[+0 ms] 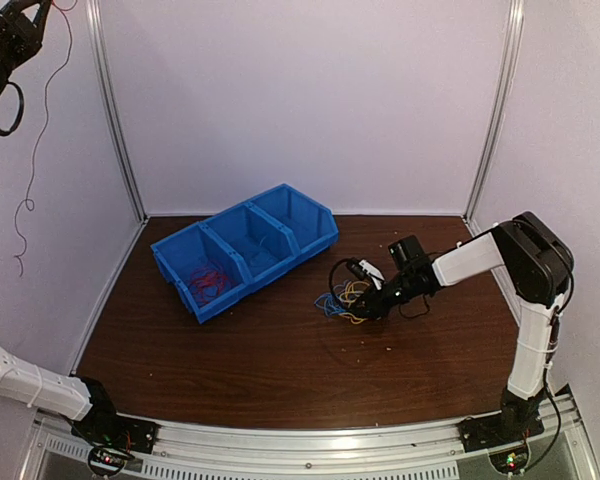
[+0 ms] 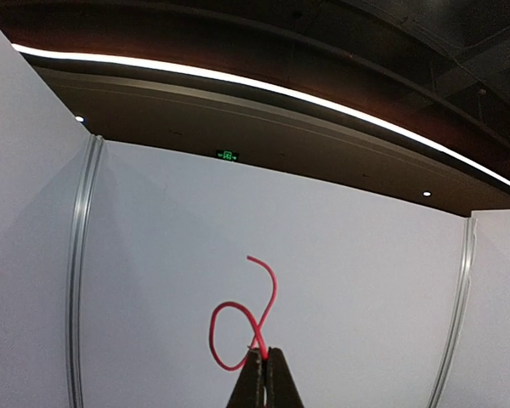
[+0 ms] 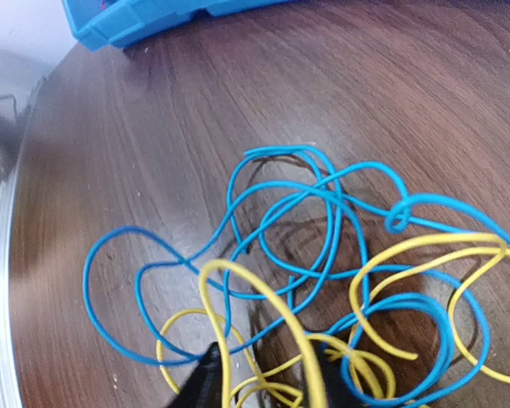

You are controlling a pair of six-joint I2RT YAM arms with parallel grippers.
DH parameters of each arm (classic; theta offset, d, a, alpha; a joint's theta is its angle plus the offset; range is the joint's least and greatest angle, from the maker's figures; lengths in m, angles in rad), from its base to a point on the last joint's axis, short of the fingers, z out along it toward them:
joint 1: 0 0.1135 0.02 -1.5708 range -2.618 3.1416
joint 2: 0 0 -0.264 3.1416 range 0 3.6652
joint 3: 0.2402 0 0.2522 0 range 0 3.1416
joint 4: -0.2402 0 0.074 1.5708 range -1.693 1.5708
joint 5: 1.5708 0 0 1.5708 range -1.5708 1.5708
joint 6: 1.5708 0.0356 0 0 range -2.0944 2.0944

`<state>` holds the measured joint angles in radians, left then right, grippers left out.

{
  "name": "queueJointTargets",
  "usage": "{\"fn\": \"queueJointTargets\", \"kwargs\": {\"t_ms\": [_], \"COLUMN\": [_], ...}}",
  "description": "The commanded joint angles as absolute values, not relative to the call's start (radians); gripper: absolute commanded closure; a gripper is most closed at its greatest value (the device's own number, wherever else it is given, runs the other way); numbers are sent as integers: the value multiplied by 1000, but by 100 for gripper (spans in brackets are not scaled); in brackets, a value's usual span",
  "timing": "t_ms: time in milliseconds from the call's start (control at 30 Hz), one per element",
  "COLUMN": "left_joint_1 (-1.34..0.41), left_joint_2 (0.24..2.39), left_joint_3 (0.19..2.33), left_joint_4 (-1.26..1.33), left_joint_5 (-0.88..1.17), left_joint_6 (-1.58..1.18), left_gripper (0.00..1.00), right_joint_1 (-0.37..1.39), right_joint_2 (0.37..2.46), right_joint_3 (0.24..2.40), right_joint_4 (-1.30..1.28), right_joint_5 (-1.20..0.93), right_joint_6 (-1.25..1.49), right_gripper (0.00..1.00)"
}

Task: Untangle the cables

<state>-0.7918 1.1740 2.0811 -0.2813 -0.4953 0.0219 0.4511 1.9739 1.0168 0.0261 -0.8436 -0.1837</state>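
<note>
My left gripper (image 1: 32, 12) is raised high at the back left, shut on a red cable (image 2: 238, 327). That cable curls in a loop above the tips, and its long tail (image 1: 28, 200) hangs down the left wall. A tangle of blue cable (image 3: 323, 195) and yellow cable (image 3: 263, 297) lies on the table (image 1: 230, 370), right of the middle. My right gripper (image 3: 263, 382) is down at this tangle (image 1: 342, 298), jaws apart. Yellow strands loop between its dark fingertips (image 3: 206, 376). More red cable (image 1: 208, 283) lies in the left compartment of the blue bin.
The blue bin (image 1: 270, 275) has three compartments and sits slanted at the back middle of the table; its corner (image 3: 136, 17) shows in the right wrist view. White walls close in the left, back and right sides.
</note>
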Motion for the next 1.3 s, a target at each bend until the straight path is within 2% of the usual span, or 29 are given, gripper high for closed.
{"fn": "queueJointTargets", "kwargs": {"t_ms": [0, 67, 200, 467, 633, 800, 867, 933, 1000, 1267], "left_joint_1": [-785, -785, -785, -785, -785, -785, -785, -784, -783, -763], "left_joint_2": [1185, 1181, 1169, 1166, 1289, 1384, 1402, 1423, 1442, 1449], "left_joint_3": [2007, 1968, 1893, 1780, 1909, 2014, 2040, 2081, 2116, 2144], "left_joint_4": [-276, -291, -313, -320, -463, -532, -525, -522, -514, -491], "left_joint_5": [-517, -518, -508, -473, -436, -455, -473, -497, -517, -552], "left_joint_6": [15, 3, -49, -78, -59, -10, 34, 60, 81, 92], "left_gripper": [100, 100, 100, 100, 100, 100, 100, 100, 100, 100], "right_joint_1": [446, 439, 410, 369, 331, 298, 285, 278, 258, 240], "right_joint_2": [1943, 1898, 1777, 1649, 1565, 1423, 1327, 1271, 1279, 1401], "right_joint_3": [1124, 1178, 1211, 1277, 1252, 1102, 973, 848, 804, 884], "right_joint_4": [-144, -241, -312, -456, -452, -327, -155, -28, -3, -94], "right_joint_5": [-846, -824, -812, -772, -765, -687, -592, -498, -490, -632], "right_joint_6": [-251, -296, -347, -425, -398, -367, -342, -366, -372, -365], "right_gripper": [56, 47, 41, 38, 37, 37, 37, 32, 30, 30]}}
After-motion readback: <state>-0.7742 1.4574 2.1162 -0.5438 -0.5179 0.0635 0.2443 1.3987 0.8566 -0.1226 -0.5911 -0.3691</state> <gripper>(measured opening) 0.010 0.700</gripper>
